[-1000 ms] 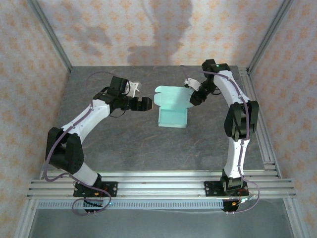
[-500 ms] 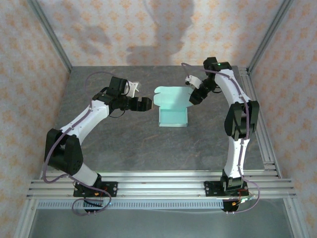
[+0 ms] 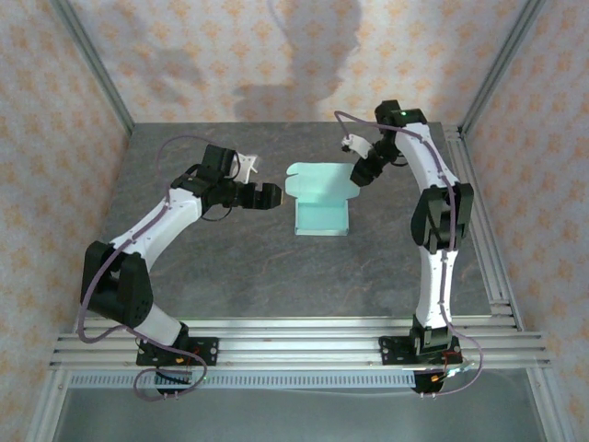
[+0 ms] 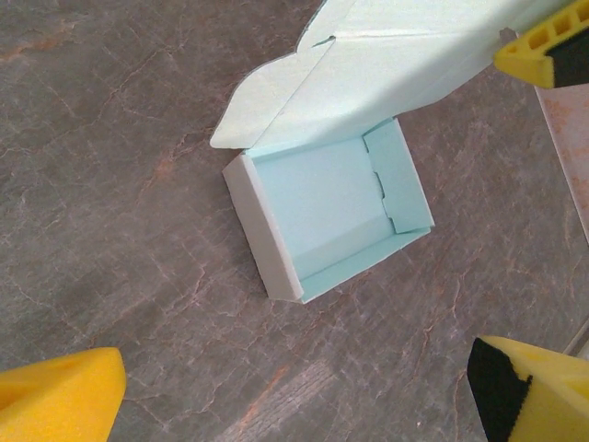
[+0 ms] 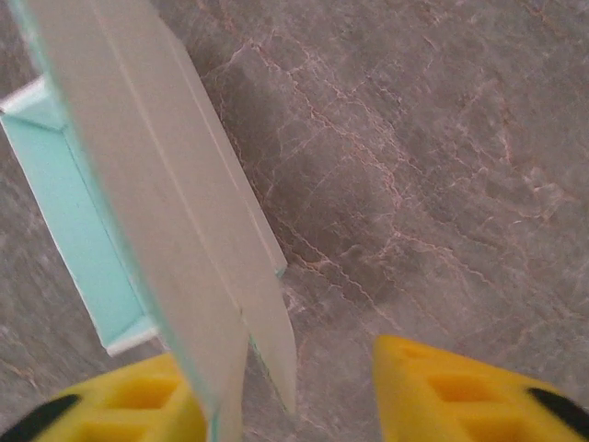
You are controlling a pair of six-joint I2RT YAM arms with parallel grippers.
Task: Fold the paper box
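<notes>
A: What's on the grey table?
B: The paper box, near the middle, a little to the far side; its tray faces up; its lid is raised at the far edge.
A: The left gripper?
B: Just beside the box; fingers wide apart, empty.
A: The right gripper?
B: Fingers apart; the lid's edge stands between them, unclamped.

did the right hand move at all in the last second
Yes, slightly. In the top view the right hand has shifted toward the back edge of the table, while the paper box lies where it was.
</notes>
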